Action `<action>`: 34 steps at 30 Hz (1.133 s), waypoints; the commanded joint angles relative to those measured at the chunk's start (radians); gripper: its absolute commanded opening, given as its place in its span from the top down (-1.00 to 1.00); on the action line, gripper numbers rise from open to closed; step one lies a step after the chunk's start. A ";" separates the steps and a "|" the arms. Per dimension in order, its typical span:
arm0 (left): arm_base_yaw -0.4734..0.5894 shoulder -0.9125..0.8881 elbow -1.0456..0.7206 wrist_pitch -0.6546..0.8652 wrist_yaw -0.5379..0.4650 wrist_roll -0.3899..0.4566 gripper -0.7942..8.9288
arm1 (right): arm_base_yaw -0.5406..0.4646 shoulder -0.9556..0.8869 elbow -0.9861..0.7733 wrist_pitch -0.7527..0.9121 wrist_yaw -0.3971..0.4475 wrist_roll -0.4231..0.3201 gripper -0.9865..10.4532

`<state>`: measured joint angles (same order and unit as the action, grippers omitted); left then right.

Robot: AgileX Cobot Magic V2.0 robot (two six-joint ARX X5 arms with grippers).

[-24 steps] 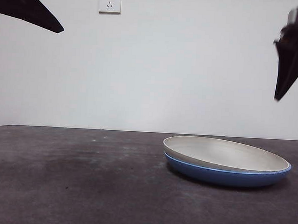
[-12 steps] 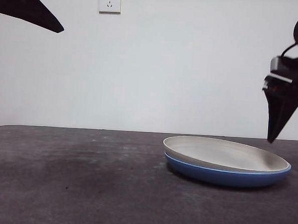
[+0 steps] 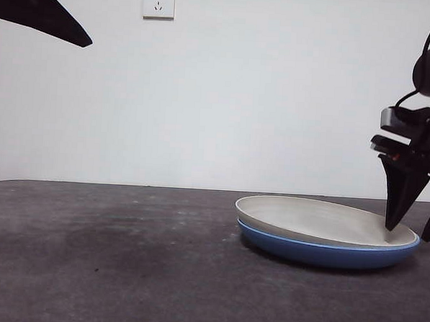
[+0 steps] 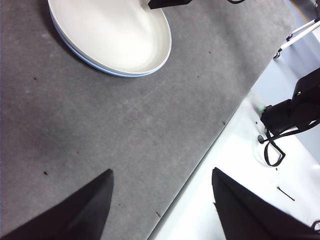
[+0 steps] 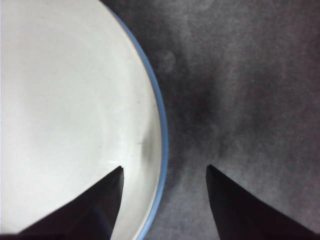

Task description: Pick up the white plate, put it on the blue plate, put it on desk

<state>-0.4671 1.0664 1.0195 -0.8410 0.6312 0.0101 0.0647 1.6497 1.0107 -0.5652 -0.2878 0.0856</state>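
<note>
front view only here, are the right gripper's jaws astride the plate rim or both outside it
Observer: Astride. The right wrist view shows the right gripper open, one jaw over the white plate, the other over the desk.
Operator: is blue showing under the white there
Observer: Yes, the blue plate shows as a thin edge just outside the white rim.
Operator: left arm anywhere near
Observer: No. The left gripper is open above the desk's edge, well away from the plates.
</note>
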 commanded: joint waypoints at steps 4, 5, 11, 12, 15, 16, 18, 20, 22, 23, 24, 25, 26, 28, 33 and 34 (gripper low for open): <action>-0.005 0.005 0.009 0.011 0.007 0.012 0.20 | 0.001 0.039 0.008 0.023 -0.028 0.005 0.51; -0.005 0.005 0.009 0.016 0.007 0.012 0.20 | 0.001 0.044 0.008 0.026 -0.030 0.005 0.55; -0.005 0.005 0.009 0.026 0.007 0.012 0.20 | 0.001 0.066 0.008 0.035 -0.028 0.009 0.69; -0.005 0.005 0.009 0.026 0.007 0.012 0.20 | 0.000 0.067 0.008 0.036 -0.028 0.009 0.72; -0.005 0.005 0.009 0.026 0.007 0.012 0.20 | 0.000 0.067 0.008 0.042 -0.026 0.009 0.81; -0.005 0.005 0.009 0.026 0.007 0.012 0.20 | 0.000 0.067 0.008 0.043 -0.026 0.009 0.81; -0.005 0.005 0.009 0.026 0.007 0.012 0.20 | 0.000 0.067 0.008 0.045 -0.027 0.009 0.81; -0.005 0.005 0.009 0.026 0.007 0.012 0.20 | 0.000 0.067 0.009 0.045 -0.027 0.012 0.81; -0.005 0.005 0.009 0.026 0.007 0.012 0.20 | -0.003 0.061 0.010 0.040 -0.032 0.015 0.81; -0.005 0.005 0.009 0.026 0.007 0.012 0.20 | -0.004 0.056 0.011 0.040 -0.037 0.017 0.81; -0.005 0.005 0.009 0.026 0.007 0.012 0.20 | -0.005 0.046 0.011 0.039 -0.042 0.019 0.81; -0.005 0.005 0.009 0.026 0.007 0.012 0.20 | -0.005 0.034 0.011 0.040 -0.053 0.021 0.81; -0.005 0.005 0.009 0.026 0.007 0.012 0.20 | -0.007 0.019 0.011 0.040 -0.060 0.026 0.81; -0.005 0.005 0.009 0.026 0.007 0.012 0.20 | -0.009 -0.016 0.011 0.042 -0.078 0.035 0.81; -0.005 0.005 0.009 0.026 0.007 0.012 0.20 | -0.009 -0.118 0.012 0.040 -0.113 0.063 0.81; -0.005 0.005 0.009 0.026 0.007 0.012 0.20 | -0.009 -0.135 0.012 0.040 -0.119 0.068 0.81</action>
<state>-0.4671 1.0664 1.0195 -0.8253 0.6312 0.0101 0.0570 1.5158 1.0111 -0.5343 -0.3939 0.1314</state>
